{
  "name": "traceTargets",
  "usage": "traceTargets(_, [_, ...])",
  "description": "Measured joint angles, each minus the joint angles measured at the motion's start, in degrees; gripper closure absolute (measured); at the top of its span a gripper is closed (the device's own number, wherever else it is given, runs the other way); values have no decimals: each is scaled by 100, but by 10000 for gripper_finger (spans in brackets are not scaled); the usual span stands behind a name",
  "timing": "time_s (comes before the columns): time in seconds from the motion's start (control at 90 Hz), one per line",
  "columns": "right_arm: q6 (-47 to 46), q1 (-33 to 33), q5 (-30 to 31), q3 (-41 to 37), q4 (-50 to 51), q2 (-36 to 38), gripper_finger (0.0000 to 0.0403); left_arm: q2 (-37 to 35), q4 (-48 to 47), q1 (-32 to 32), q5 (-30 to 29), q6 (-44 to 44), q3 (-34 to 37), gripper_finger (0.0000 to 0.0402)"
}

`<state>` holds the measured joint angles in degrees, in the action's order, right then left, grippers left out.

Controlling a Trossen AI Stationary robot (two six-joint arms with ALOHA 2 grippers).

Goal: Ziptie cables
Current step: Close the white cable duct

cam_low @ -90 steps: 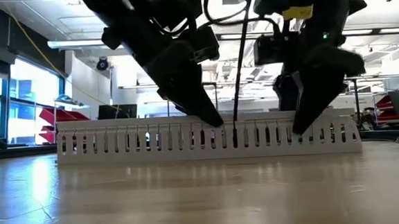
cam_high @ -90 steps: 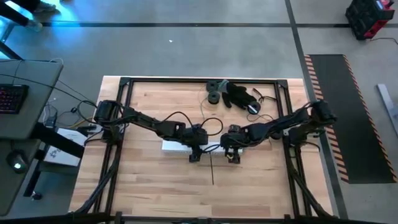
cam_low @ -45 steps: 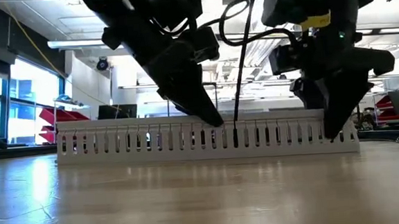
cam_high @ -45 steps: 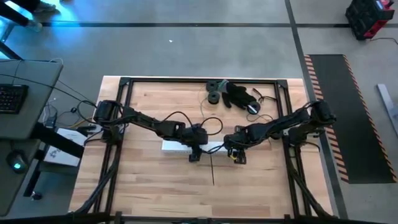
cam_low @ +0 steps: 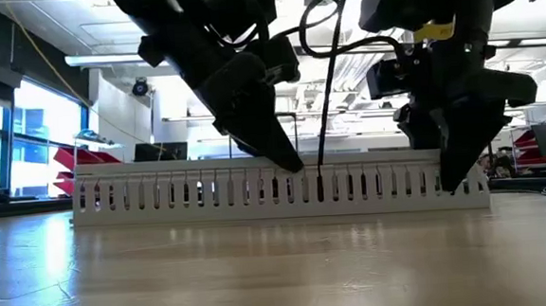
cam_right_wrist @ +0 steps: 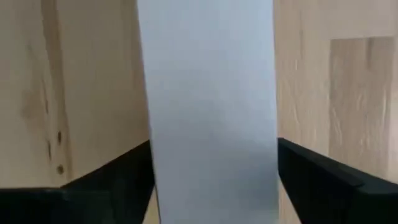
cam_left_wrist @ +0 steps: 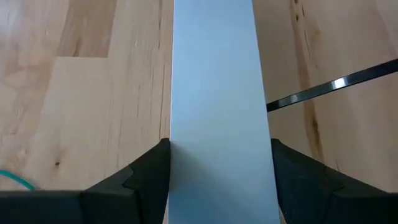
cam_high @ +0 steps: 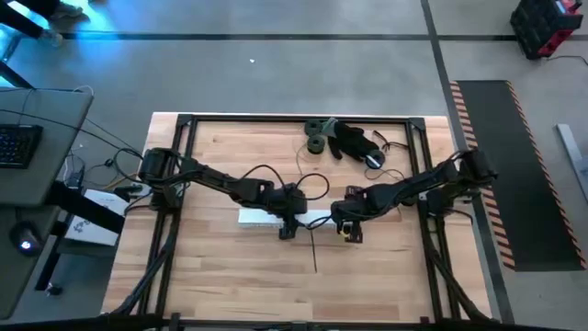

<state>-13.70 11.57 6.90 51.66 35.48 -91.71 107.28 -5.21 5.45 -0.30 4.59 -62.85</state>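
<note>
The long white slotted duct lies flat on the wooden table, and its smooth top fills both wrist views. Black cables show along my arms. My left gripper stands over the duct's middle, my right gripper at its right end, and each is shut on the duct. A thin black strip sticks up from the duct between them. It runs from the duct toward the near edge and shows in the left wrist view as the strip. My left gripper pinches the duct's two long sides between its fingers, near mid-length. The fingers slant down from above and lie across the duct, which rests flat on the table. My right gripper pinches the duct's two long sides between its fingers, close to the duct's right end. The fingers come from above, pointing down, across the duct. The duct stays flat on the table.
Black round parts and a thin dark cord lie at the table's far side. A black frame runs around the tabletop. Bare wood lies near the front edge.
My right gripper has moved along the duct toward the table's right edge and come down at the duct's right end. My left gripper and the black strip have kept still.
</note>
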Motion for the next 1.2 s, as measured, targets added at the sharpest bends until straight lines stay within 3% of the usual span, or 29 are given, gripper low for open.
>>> traceTargets(0.233, [-135, 252, 505, 0, 71, 708, 106, 0, -12, 0, -15, -10, 0, 190])
traceTargets(0.389, [-313, 264, 456, 0, -110, 932, 136, 0, -16, 0, -22, -10, 0, 190])
traceTargets(0.756, [-942, 206, 91, 30, -566, 78, 331, 0, -29, -1, -74, -45, 0, 190])
traceTargets(0.911, [-847, 286, 63, 28, -683, -63, 390, 0, -48, -2, -81, -56, 0, 190])
traceTargets(1.2, [-827, 289, 144, 17, -692, -28, 394, 0, -42, -4, -59, 0, 0, 184])
